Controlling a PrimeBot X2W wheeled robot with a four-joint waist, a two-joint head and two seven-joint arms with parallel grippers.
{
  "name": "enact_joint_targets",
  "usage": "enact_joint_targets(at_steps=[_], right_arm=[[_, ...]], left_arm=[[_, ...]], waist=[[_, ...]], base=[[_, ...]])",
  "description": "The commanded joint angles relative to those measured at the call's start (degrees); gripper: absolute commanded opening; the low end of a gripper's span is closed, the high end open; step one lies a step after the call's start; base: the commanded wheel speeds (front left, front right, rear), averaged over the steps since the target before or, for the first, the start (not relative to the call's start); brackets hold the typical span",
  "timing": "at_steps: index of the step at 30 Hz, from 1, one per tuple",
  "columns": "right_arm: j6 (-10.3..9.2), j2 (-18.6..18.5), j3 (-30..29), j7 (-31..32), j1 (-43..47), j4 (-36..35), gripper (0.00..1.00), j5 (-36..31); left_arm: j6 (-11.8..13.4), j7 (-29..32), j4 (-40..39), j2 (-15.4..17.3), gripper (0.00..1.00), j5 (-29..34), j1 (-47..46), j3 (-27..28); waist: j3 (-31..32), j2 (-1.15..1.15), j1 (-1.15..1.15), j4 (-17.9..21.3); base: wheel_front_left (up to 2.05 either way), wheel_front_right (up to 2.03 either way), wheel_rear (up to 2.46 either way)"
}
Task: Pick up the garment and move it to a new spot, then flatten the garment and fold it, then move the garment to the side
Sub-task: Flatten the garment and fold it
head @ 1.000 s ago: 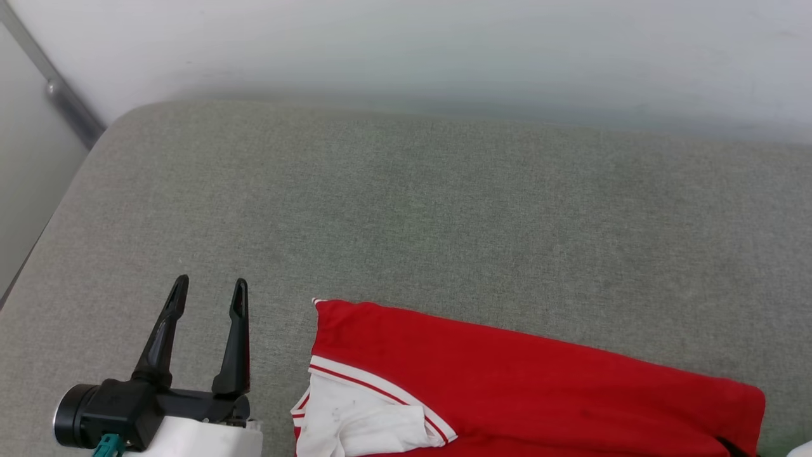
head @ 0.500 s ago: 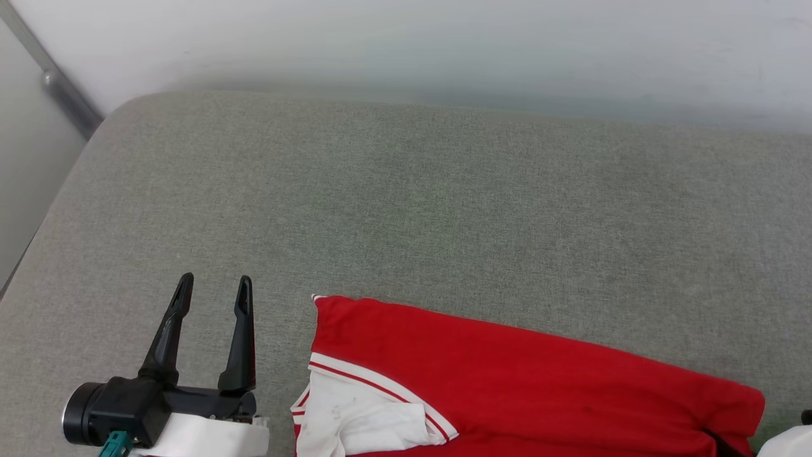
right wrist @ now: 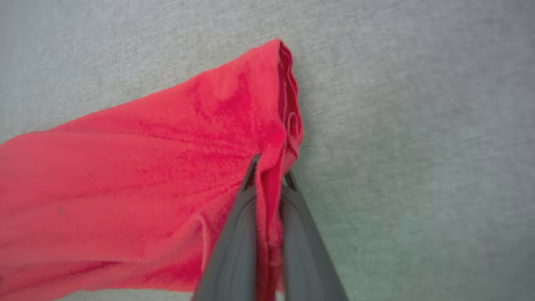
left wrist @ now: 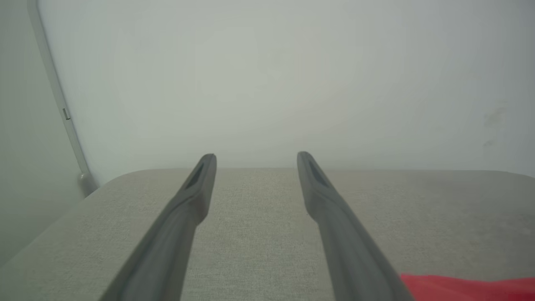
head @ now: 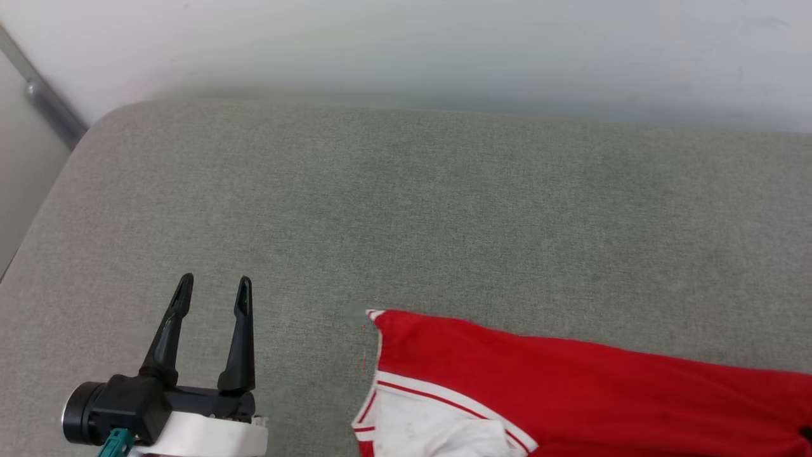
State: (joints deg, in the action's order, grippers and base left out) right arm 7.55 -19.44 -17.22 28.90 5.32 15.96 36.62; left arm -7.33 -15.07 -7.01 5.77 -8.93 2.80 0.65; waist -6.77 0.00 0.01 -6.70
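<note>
On the grey cushion (head: 444,209), right fingers (right wrist: 269,173) pinch just the shirt's (right wrist: 146,175) hem; dragging could slip it free. Left fingers (head: 214,284) gape.

surface: we see a grey-green fabric pad (head: 444,209) with a rounded far-left corner | behind: we see a plain white wall (head: 406,44) | left: a grey metal rail (head: 44,101) slants down it

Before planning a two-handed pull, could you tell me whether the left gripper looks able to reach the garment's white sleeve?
Probably yes: the left gripper is open, and just bare cushion lies between it and the white sleeve of the garment, off to its right.
</note>
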Motion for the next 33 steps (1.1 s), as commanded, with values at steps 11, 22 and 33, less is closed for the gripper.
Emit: enact_joint_targets(at_steps=[11,22,33], right_arm=[[-0.09,-1.5,-2.4,1.8,0.3,-4.3,0.0,-1.6],[-0.08,8.3,4.8,12.4,3.5,-22.8,0.0,-1.8],[-0.08,16.6,14.4,20.3,3.1,-31.4,0.0,0.6]], left_arm=[[-0.1,-0.1,0.9,0.8,1.0,-0.8,1.0,-0.5],[-0.2,-0.1,1.4,1.2,1.0,-1.2,1.3,-1.2],[-0.2,-0.1,1.7,0.9,1.0,-1.6,1.3,-1.3]], waist=[[1.3,0.0,-0.01,2.2],[2.7,0.0,-0.01,1.4],[2.4,0.0,-0.01,-1.0]], base=[[0.0,0.0,0.0],[0.0,0.0,0.0],[0.0,0.0,0.0]])
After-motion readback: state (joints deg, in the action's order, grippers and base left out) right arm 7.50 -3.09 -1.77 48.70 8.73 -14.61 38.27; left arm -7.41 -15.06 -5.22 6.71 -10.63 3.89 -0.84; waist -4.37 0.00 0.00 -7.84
